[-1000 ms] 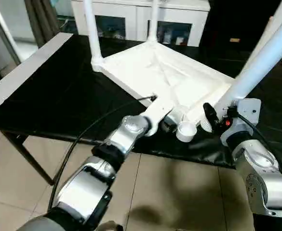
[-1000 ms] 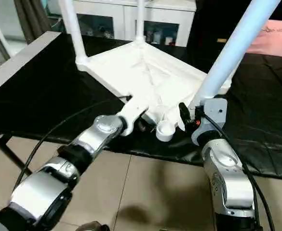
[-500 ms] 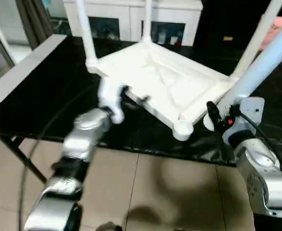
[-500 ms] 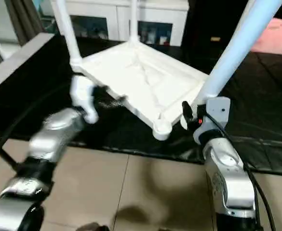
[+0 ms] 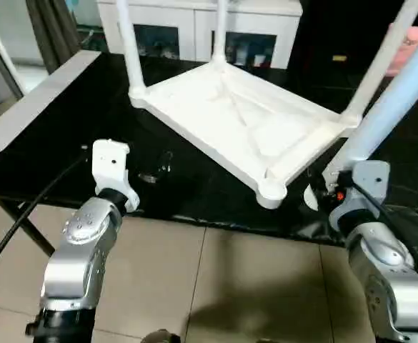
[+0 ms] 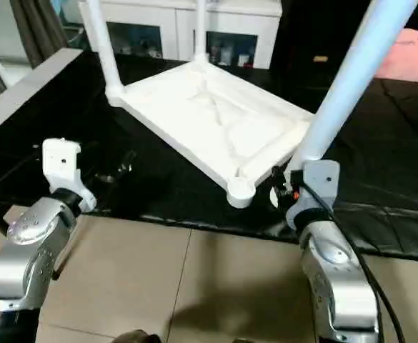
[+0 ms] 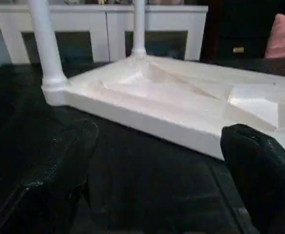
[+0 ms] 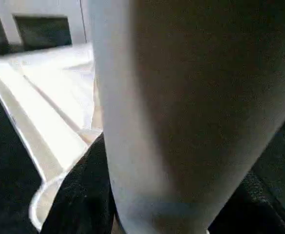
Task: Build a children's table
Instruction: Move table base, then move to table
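The children's table lies upside down on the black table: a white ribbed tabletop (image 5: 244, 128) with legs standing in three corners (image 5: 128, 43) (image 5: 220, 28) (image 5: 384, 57). Its near corner socket (image 5: 271, 191) is empty. My right gripper (image 5: 323, 187) is shut on the lower end of a fourth white leg (image 5: 391, 107), which slants up to the right just beside that socket. My left gripper (image 5: 155, 168) is open and holds nothing, low over the black surface to the left of the tabletop. In the left wrist view its fingers (image 7: 49, 185) point at the tabletop's long side (image 7: 171, 105).
A white glass-door cabinet (image 5: 201, 25) stands behind the black table (image 5: 66, 143). A grey strip (image 5: 30, 107) runs along the table's left side. The front edge is close to both wrists, with tiled floor (image 5: 230, 279) below. A pink cushion (image 6: 409, 57) lies at the right.
My left arm has drawn back to the left, away from the near corner socket, and its gripper now sits clear of the tabletop. The right gripper still holds the leg beside the socket.
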`<state>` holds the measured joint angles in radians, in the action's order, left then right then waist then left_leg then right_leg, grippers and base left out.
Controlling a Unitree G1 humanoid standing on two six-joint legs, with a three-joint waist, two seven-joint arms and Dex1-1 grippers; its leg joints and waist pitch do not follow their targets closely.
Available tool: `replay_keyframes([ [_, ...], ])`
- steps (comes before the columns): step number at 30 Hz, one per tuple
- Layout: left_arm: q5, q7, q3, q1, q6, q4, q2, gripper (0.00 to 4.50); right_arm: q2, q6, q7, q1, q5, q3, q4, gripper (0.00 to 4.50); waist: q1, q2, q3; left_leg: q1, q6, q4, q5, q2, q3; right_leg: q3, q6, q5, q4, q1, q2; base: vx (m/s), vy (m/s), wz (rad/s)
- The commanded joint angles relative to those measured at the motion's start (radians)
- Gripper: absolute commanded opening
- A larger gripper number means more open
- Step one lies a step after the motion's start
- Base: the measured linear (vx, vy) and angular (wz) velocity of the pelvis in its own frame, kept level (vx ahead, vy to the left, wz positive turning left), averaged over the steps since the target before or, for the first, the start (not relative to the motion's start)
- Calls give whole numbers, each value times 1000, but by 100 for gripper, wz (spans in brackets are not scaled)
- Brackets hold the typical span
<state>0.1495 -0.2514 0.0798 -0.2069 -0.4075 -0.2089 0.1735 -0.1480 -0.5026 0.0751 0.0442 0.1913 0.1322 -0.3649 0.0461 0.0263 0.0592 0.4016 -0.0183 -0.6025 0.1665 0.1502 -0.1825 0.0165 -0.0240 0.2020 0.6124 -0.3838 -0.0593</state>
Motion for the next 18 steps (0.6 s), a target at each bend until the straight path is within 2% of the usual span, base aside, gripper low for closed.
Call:
replay_keyframes([
  [1, -1, 19, 2, -13, -27, -29, -7, 450, -5, 5, -15, -13, -21, 9, -18, 192, -4, -6, -57, -33, -37, 88, 335, 68, 38, -37, 118, 291, -87, 11, -69, 0, 0, 0],
  [5, 1, 21, -15, -13, -47, -46, 3, 450, -11, 24, -4, -14, -15, 14, -12, 192, -10, -2, -58, -33, -43, 86, 340, 65, 39, -37, 116, 287, -87, 10, -68, 0, 0, 0],
  [6, 2, 22, -16, -12, -48, -47, 3, 450, -10, 23, -5, -14, -14, 15, -13, 192, -12, -5, -59, -31, -40, 85, 337, 64, 39, -37, 116, 284, -88, 11, -68, 0, 0, 0],
  [11, -4, 34, -13, -18, -67, -41, -1, 450, 19, -4, 4, 1, 53, 41, -36, 192, -13, -4, -61, -30, -31, 84, 317, 65, 38, -37, 128, 245, -85, 13, -67, 0, 0, 0],
  [13, -4, 37, -12, -22, -70, -38, -1, 450, 14, -12, -6, 3, 34, 29, -38, 192, -13, -2, -61, -31, -28, 84, 311, 66, 39, -36, 132, 233, -83, 14, -66, 0, 0, 0],
  [14, -4, 37, -13, -23, -71, -37, -1, 450, 14, -16, -7, 4, 33, 28, -37, 192, -12, -6, -62, -30, -27, 83, 303, 65, 38, -36, 134, 226, -82, 15, -66, 0, 0, 0],
  [15, -4, 33, -18, -24, -75, -38, 2, 450, 9, -17, -7, 9, 24, 21, -29, 192, -14, 3, -65, -60, -68, 61, 309, 71, 13, -59, 109, 256, -101, -13, -47, 0, 0, 0],
  [16, -4, 32, -20, -24, -76, -39, 3, 450, 3, -14, -8, 11, 12, 14, -25, 192, -12, -3, -64, -77, -109, 48, 353, 64, 3, -62, 87, 312, -104, -22, -29, 0, 0, 0],
  [17, -3, 32, -22, -24, -79, -40, 3, 450, -2, -9, -9, 13, 2, 9, -20, 192, -10, -3, -58, -100, -150, 46, 437, 57, -7, -61, 40, 436, -117, -35, -3, -28, 8, -24],
  [18, -3, 32, -22, -24, -79, -40, 3, 450, -2, -9, -9, 13, 2, 9, -20, 192, -14, -5, -51, -129, -151, 50, 512, 58, -7, -54, 12, 497, -120, -46, 19, -13, 4, -40],
])
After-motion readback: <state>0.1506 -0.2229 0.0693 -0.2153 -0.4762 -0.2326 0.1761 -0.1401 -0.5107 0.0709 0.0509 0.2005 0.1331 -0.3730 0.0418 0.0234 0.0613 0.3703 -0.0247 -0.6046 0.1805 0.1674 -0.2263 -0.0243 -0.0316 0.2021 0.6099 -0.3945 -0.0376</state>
